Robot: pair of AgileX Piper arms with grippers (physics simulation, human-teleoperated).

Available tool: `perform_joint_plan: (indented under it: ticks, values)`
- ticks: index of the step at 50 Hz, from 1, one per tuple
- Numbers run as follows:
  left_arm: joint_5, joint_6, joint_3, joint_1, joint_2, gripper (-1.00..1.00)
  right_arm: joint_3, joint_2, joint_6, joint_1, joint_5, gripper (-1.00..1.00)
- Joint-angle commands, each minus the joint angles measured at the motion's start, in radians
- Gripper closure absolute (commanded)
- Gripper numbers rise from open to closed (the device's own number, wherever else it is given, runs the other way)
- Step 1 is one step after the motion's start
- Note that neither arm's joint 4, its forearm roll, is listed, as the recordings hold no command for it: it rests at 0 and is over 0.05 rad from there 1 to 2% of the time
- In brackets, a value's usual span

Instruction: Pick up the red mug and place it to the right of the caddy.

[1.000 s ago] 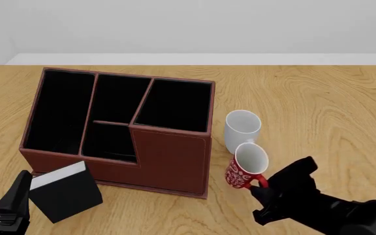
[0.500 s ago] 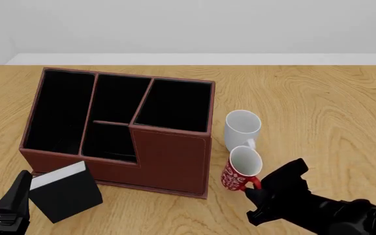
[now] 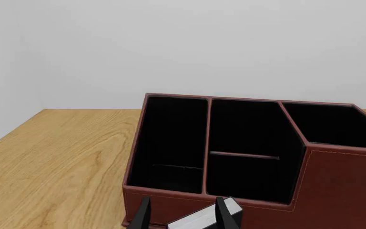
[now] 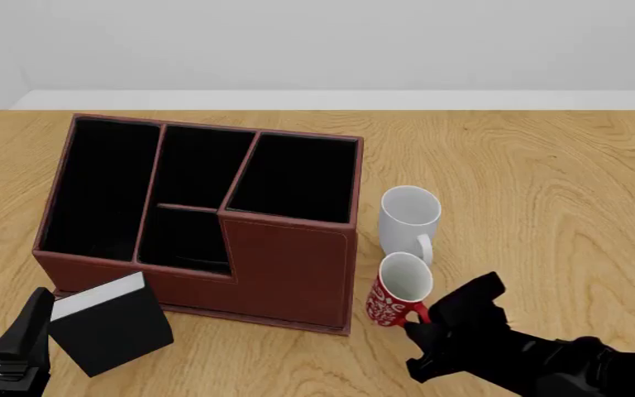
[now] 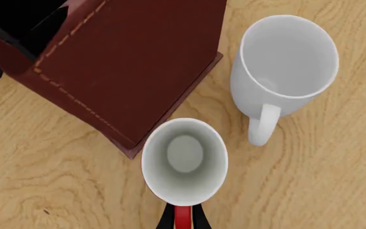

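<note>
The red mug (image 4: 397,291) with its white floral pattern is held tilted just right of the caddy's (image 4: 293,266) front right corner. My right gripper (image 4: 420,315) is shut on its red handle. In the right wrist view the mug's white inside (image 5: 184,160) faces the camera, the handle sits pinched in the right gripper (image 5: 183,221), and the mug's rim overlaps the caddy's (image 5: 138,62) base corner. I cannot tell whether the mug rests on the table. My left gripper (image 3: 183,215) is open at the front left, short of the caddy (image 3: 342,181).
A plain white mug (image 4: 409,217) stands right of the caddy just behind the red mug, its handle (image 5: 260,126) pointing toward it. A small black box with a white edge (image 4: 110,324) lies at the caddy's front left, just ahead of the left fingers (image 4: 29,327).
The right gripper has carried the red mug left and toward the table's front, from beside the white mug to close against the caddy's front right corner. The left arm has stayed still.
</note>
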Motion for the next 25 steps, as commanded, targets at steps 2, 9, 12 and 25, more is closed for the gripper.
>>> perform_joint_plan:
  ticks: [2, 9, 12, 25]
  values:
    - [0.000, 0.000, 0.000, 0.000, 0.000, -1.00, -0.005, 0.046, 0.022, 0.006, -0.048, 1.00]
    - [0.000, 0.000, 0.000, 0.000, 0.000, -1.00, -0.006, 0.087, 0.026, 0.009, -0.078, 1.00]
    - [0.000, 0.000, 0.000, 0.000, 0.000, -1.00, -0.008, 0.102, 0.024, 0.005, -0.089, 1.00]
    - [0.000, 0.000, 0.000, 0.000, 0.000, -1.00, -0.003, 0.130, 0.033, 0.004, -0.115, 1.00]
